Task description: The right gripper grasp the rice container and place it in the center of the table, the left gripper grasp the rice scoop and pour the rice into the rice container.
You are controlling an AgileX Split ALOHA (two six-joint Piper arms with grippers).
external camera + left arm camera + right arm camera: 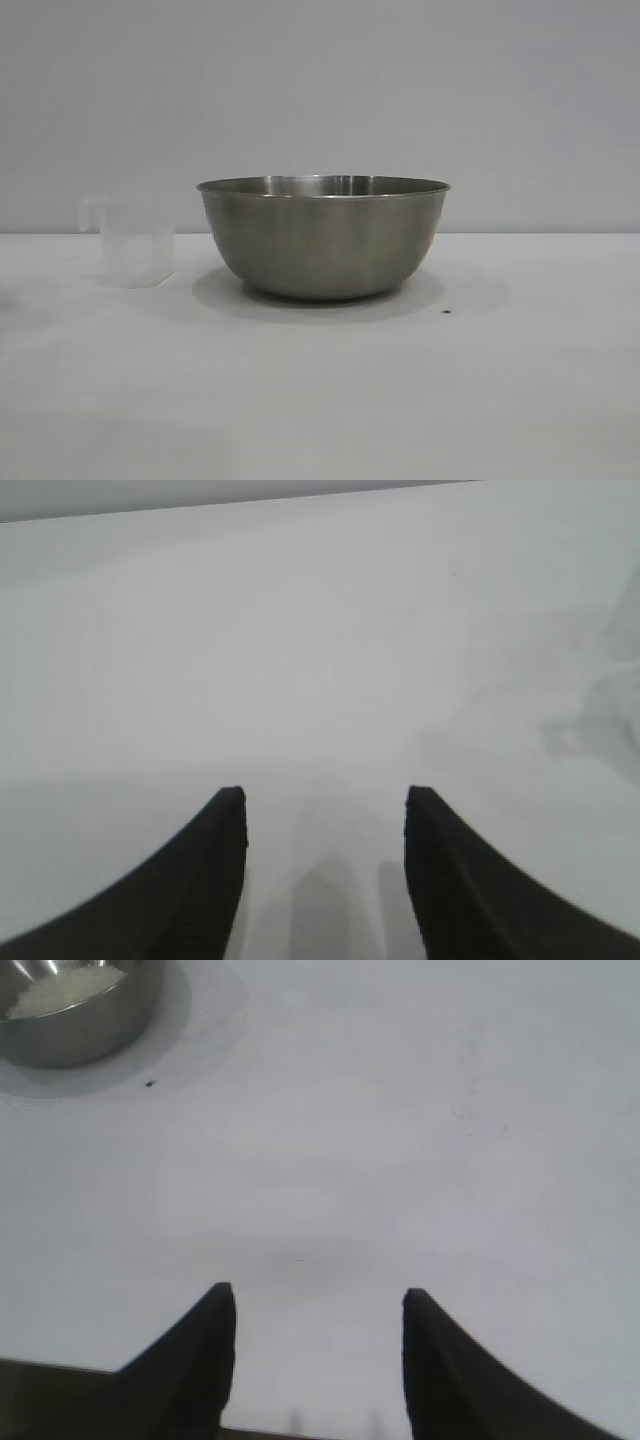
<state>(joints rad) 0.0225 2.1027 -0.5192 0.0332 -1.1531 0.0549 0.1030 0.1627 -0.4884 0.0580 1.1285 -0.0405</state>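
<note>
White table (320, 400); steel rice container (323, 240) upright; clear rice scoop (135, 243) beside

One large round brushed stainless-steel bowl (323, 240). One small translucent clear plastic measuring cup (132, 243) with side handle. One mass of off-white rice (62, 990), inside the bowl. One plain white table (320, 400). Two black two-fingered claws: left claw (325, 800), right claw (318, 1298).

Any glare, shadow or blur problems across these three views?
Exterior view: soft shadow rings the brushed steel bowl; the translucent plastic cup nearly fades into the white table. Left wrist view: hazy, cup edge smeared. Right wrist view: clearer, off-white rice visible in the bowl.
</note>
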